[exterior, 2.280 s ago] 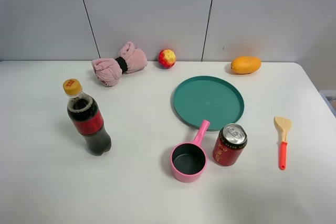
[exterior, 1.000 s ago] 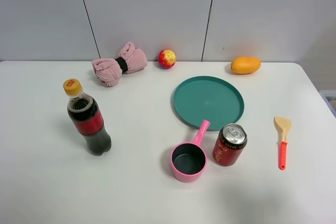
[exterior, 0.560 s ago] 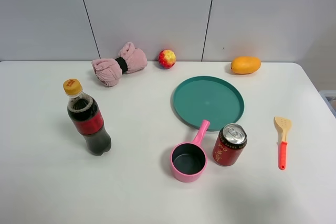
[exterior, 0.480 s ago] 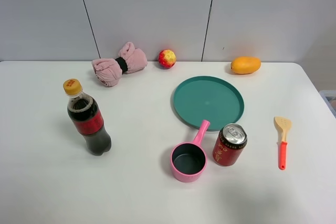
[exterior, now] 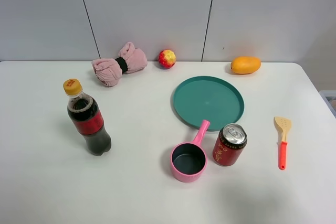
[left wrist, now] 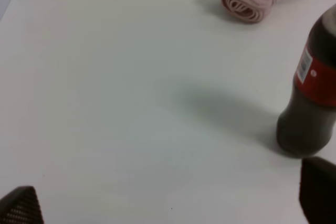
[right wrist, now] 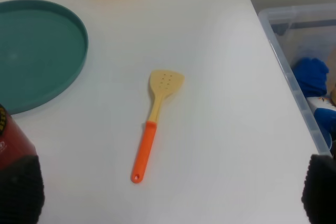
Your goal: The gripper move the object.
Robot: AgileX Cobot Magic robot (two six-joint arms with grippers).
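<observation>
The red can (exterior: 229, 145) with a silver top stands upright on the white table, just right of a pink saucepan (exterior: 189, 158). Neither gripper shows in the exterior high view. In the right wrist view a sliver of the can (right wrist: 9, 142) shows at the edge, partly behind one dark fingertip (right wrist: 21, 195). The right gripper (right wrist: 170, 192) is open and empty, with its jaws wide apart. The left gripper (left wrist: 168, 203) is also open and empty, over bare table near the cola bottle (left wrist: 312, 93).
A cola bottle (exterior: 88, 124) stands at the left. A teal plate (exterior: 208, 102), orange-handled spatula (exterior: 282, 140), mango (exterior: 245, 64), apple (exterior: 167, 58) and pink towel (exterior: 119, 64) lie around. A clear plastic bin (right wrist: 299, 51) sits beyond the table's right edge.
A black object at the top left corner of the exterior view 2.3 s ago is gone. The table's objects have not moved.
</observation>
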